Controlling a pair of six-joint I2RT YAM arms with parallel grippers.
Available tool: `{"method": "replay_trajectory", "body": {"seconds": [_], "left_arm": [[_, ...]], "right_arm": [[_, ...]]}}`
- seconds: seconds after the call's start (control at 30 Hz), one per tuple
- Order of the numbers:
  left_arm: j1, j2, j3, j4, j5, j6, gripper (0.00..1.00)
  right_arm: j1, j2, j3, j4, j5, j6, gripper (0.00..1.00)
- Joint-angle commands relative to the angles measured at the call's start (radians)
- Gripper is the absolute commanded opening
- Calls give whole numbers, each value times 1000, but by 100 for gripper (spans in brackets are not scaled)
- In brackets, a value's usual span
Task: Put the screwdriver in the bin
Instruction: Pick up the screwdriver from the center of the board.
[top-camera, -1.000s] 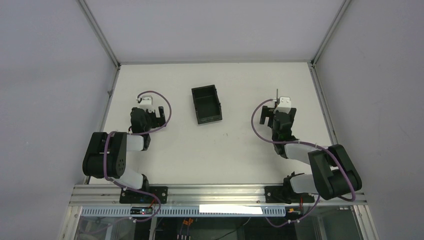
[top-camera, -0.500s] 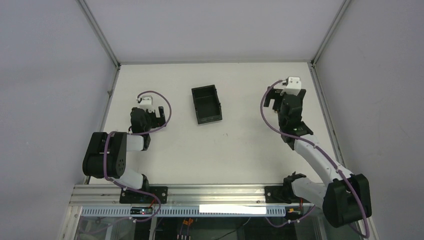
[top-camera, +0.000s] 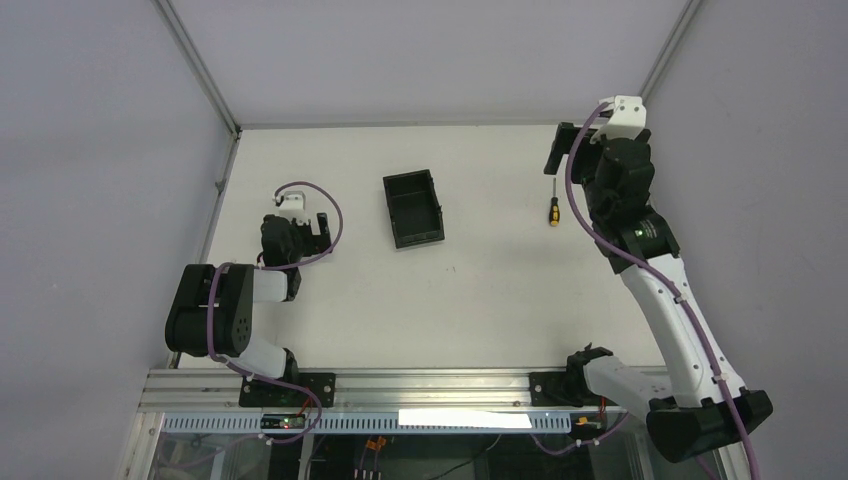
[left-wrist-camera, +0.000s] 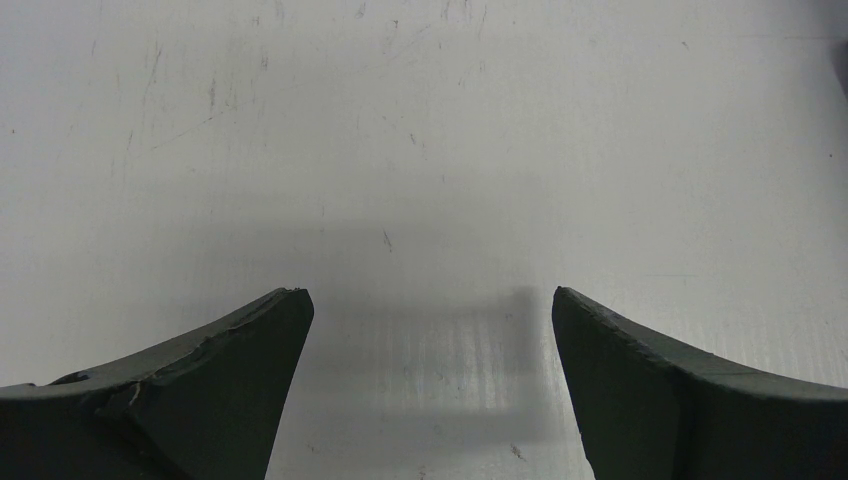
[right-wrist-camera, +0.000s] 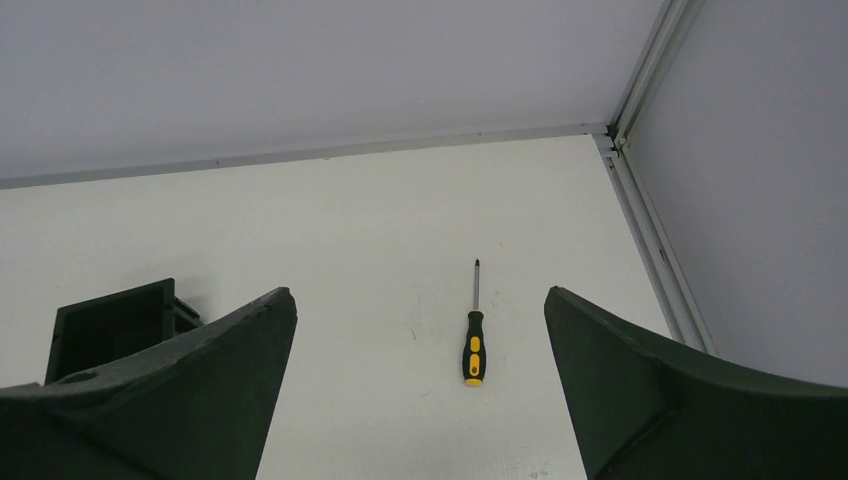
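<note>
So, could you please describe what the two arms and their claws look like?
The left arm and right arm share black joints, white links and looping purple cables, with a white block at each wrist. Claw fingers are dark, tapered wedges.

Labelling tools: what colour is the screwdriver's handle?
The screwdriver handle is yellow-orange and black; right wrist view shows it best.

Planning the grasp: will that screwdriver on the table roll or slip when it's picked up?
The screwdriver looks rigid, so it likely won't flex. Its rounded handle lies on the smooth table, so a nudge may roll it. The thin shaft probably slips; the thicker handle seems the safer grip.
</note>
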Motion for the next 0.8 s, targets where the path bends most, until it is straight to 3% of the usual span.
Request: {"method": "replay_trajectory", "body": {"seconds": [0.0, 0.37, 0.77], "left_arm": [[-9, -20, 0, 27, -21, -4, 99], [-9, -20, 0, 27, -20, -4, 99], [-9, -20, 0, 27, -20, -4, 99]], "right_arm": [[5, 26, 139, -120, -25, 7, 99], [5, 117, 340, -238, -24, -2, 99], [-77, 317, 409, -295, -105, 61, 99]]}}
